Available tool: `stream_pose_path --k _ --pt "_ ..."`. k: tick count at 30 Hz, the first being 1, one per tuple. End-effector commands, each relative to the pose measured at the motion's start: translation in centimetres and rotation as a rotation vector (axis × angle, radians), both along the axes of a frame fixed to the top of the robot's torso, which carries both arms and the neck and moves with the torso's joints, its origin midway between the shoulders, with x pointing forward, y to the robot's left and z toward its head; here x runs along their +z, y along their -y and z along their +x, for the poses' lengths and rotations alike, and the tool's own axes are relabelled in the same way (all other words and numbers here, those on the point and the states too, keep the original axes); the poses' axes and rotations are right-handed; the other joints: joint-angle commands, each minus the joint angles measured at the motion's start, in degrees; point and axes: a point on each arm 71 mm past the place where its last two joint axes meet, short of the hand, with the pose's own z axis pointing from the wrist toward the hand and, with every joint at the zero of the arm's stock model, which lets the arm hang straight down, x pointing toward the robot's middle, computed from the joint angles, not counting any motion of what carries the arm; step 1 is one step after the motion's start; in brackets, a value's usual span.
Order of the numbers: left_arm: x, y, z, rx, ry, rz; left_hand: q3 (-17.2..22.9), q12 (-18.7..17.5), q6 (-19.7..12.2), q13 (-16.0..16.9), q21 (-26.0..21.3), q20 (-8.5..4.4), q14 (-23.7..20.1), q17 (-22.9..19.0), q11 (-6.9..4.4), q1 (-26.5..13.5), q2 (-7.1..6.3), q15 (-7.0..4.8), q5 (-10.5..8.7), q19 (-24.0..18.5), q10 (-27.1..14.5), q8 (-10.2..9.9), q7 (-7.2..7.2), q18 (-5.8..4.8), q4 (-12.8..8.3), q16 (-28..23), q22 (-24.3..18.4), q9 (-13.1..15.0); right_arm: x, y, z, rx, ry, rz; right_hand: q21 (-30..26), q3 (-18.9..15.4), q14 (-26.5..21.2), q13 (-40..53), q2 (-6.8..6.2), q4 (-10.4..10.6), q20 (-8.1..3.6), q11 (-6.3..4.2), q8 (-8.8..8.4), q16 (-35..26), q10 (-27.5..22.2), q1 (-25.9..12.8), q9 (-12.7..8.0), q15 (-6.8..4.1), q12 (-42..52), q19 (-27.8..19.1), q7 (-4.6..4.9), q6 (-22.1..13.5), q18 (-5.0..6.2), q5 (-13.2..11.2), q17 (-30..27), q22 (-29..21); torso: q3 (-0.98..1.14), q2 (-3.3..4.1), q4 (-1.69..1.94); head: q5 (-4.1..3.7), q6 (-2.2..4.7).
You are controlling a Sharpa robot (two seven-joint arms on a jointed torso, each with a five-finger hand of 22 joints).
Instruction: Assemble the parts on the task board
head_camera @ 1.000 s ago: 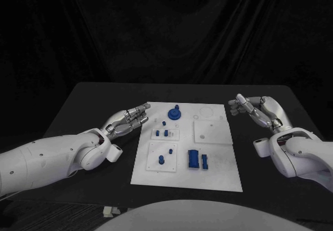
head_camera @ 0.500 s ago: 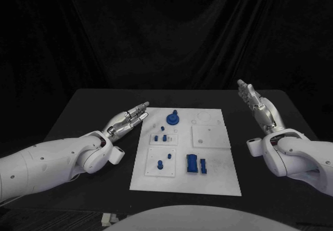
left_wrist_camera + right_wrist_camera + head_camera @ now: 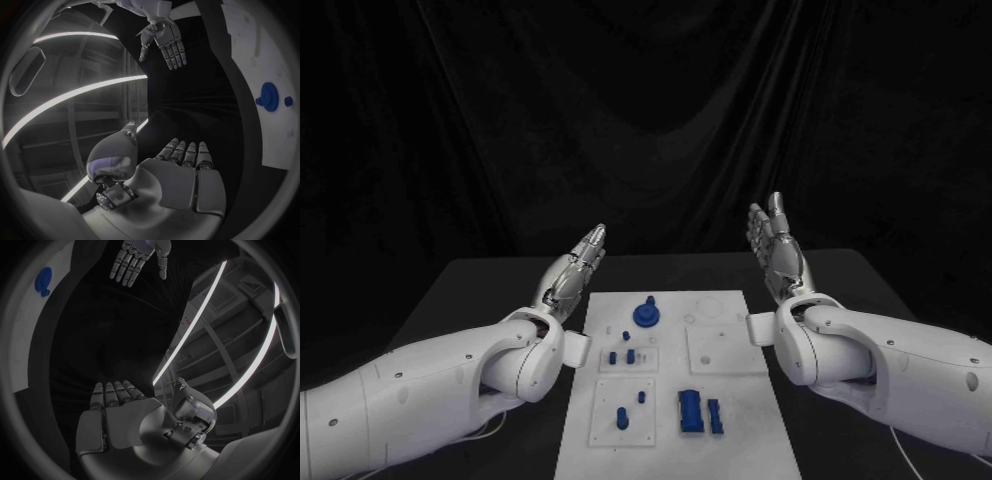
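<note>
Both hands wide, nothing held | left hand (image 3: 574, 268) & right hand (image 3: 777, 245) above task board (image 3: 733, 400) sides

Task board (image 3: 733, 400): near edge, at 6 o'clock, cut off by the head view's bottom edge. Small blue parts (image 3: 629, 356) at board centre too small to tell shape. Left wrist view: board (image 3: 262, 60) cut by circle's rim.

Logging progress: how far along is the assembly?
Some blue parts stand on the board, but none can be confirmed as fitted. Nothing is in hand: the left hand and right hand are raised, flat and empty. The blocks are untouched.
</note>
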Motion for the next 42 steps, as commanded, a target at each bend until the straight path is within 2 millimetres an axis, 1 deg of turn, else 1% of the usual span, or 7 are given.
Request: stream_pose_path --k 1,3,14,15,30,33,42 --pt "0.22 -0.37 0.4 0.218 -0.093 0.0 1.8 -0.3 -4.7 -0.1 -0.2 -0.9 0.0 -0.1 0.31 -10.3 -3.52 -0.4 -3.34 -0.2 -0.3 -0.3 -0.01 -4.23 -2.0 -0.2 -0.1 -0.1 -0.84 -0.01 0.26 -0.056 -0.121 0.085 -0.2 0.1 -0.3 -0.1 0.07 0.0 0.0 -0.01 -0.2 -0.2 -0.2 -0.4 -0.1 0.0 -0.2 -0.3 0.01 -0.2 -0.41 -0.2 -0.1 -0.1 -0.05 -0.6 -0.24 -0.47 2.17" --pt "0.59 -0.04 0.47 0.242 -0.104 -0.008 1.8 -0.3 -4.7 -0.1 -0.2 -0.9 0.0 -0.1 0.31 -12.0 -3.52 -0.4 -3.92 -0.2 -0.3 -0.3 -0.01 -4.23 -6.1 -0.2 -0.1 -0.1 -0.81 -0.17 0.33 -0.058 -0.126 0.093 -0.2 0.1 -0.3 -0.1 0.07 0.0 0.0 -0.01 -0.2 -0.2 -0.2 -0.4 -0.1 0.0 -0.2 -0.3 0.01 -0.2 -0.41 -0.2 -0.1 -0.1 -0.05 -0.68 -0.27 -0.57 2.66" --pt "1.15 0.46 0.56 0.279 -0.121 -0.021 1.8 -0.3 -4.7 -0.1 -0.2 -0.9 0.0 -0.1 0.31 -19.4 -3.52 -0.4 -6.31 -0.2 -0.3 -0.3 -0.01 -4.23 -6.1 -0.2 -0.1 -0.1 -0.81 -0.18 0.34 -0.058 -0.126 0.094 -0.2 0.1 -0.3 -0.1 0.07 0.0 0.0 -0.01 -0.2 -0.2 -0.2 -0.4 -0.1 0.0 -0.2 -0.3 0.01 -0.2 -0.41 -0.2 -0.1 -0.1 -0.05 -0.73 -0.29 -0.64 2.98" --pt "1.15 0.46 0.56 0.279 -0.121 -0.021 1.8 -0.3 -4.7 -0.1 -0.2 -0.9 0.0 -0.1 0.31 -19.8 -3.52 -0.4 -10.43 -0.2 -0.3 -0.3 -0.01 -4.23 -6.1 -0.2 -0.1 -0.1 -0.81 -0.18 0.34 -0.058 -0.126 0.094 -0.2 0.1 -0.3 -0.1 0.07 0.0 0.0 -0.01 -0.2 -0.2 -0.2 -0.4 -0.1 0.0 -0.2 -0.3 0.01 -0.2 -0.41 -0.2 -0.1 -0.1 -0.05 -0.73 -0.29 -0.64 2.98" --pt "1.15 0.46 0.56 0.279 -0.121 -0.021 1.8 -0.3 -4.7 -0.1 -0.2 -0.9 0.0 -0.1 0.31 -25.3 -3.52 -0.4 -10.43 -0.2 -0.3 -0.3 -0.01 -4.23 -6.1 -0.2 -0.1 -0.1 -0.81 -0.18 0.34 -0.058 -0.126 0.094 -0.2 0.1 -0.3 -0.1 0.07 0.0 0.0 -0.01 -0.2 -0.2 -0.2 -0.4 -0.1 0.0 -0.2 -0.3 0.01 -0.2 -0.41 -0.2 -0.1 -0.1 -0.05 -0.73 -0.29 -0.64 2.98" --pt "1.15 0.46 0.56 0.279 -0.121 -0.021 1.8 -0.3 -4.7 -0.1 -0.2 -0.9 0.0 -0.1 0.31 -32.0 -3.52 -0.4 -10.43 -0.2 -0.3 -0.3 -0.01 -4.23 -6.1 -0.2 -0.1 -0.1 -0.81 -0.18 0.34 -0.058 -0.126 0.094 -0.2 0.1 -0.3 -0.1 0.07 0.0 0.0 -0.01 -0.2 -0.2 -0.2 -0.4 -0.1 0.0 -0.2 -0.3 0.01 -0.2 -0.41 -0.2 -0.1 -0.1 -0.05 -0.73 -0.29 -0.64 2.98" --pt "1.15 0.46 0.56 0.279 -0.121 -0.021 1.8 -0.3 -4.7 -0.1 -0.2 -0.9 0.0 -0.1 0.31 -32.0 -3.52 -0.4 -10.43 -0.2 -0.3 -0.3 -0.01 -4.23 -6.1 -0.2 -0.1 -0.1 -0.81 -0.18 0.34 -0.058 -0.126 0.094 -0.2 0.1 -0.3 -0.1 0.07 0.0 0.0 -0.01 -0.2 -0.2 -0.2 -0.4 -0.1 0.0 -0.2 -0.3 0.01 -0.2 -0.41 -0.2 -0.1 -0.1 -0.05 -0.73 -0.29 -0.64 2.98"
